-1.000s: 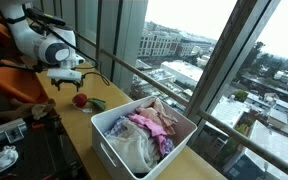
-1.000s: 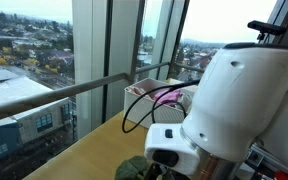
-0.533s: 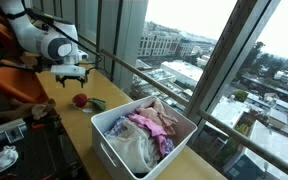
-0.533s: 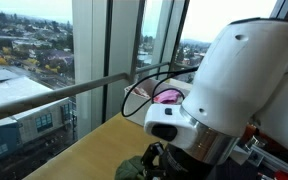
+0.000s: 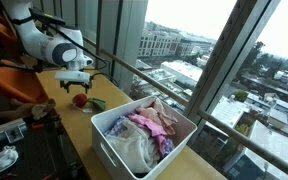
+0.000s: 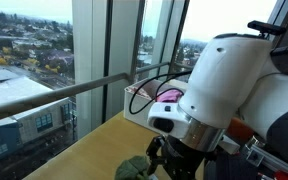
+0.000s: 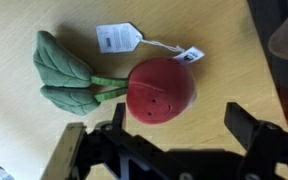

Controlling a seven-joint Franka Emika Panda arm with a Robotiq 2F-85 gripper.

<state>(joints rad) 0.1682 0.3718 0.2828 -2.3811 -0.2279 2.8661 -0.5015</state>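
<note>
Now: gripper [image 7: 176,128] hung directly over red plush radish [image 7: 162,90], jaws spread wide, nothing held. Radish laid on wooden table [image 5: 76,126], leaves [image 7: 60,70] to one side, tag [image 7: 119,37] beyond. Straight descent judged best, fingers centred on round body, leaves avoided. Table narrow, edges near; white bin [image 5: 106,143] well apart; bare wood seen around toy.

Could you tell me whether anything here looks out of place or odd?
Only mildly: the red plush toy lies alone on the wooden table, apart from the white bin of clothes, with paper tags attached. Nothing looks spilled or damaged.
</note>
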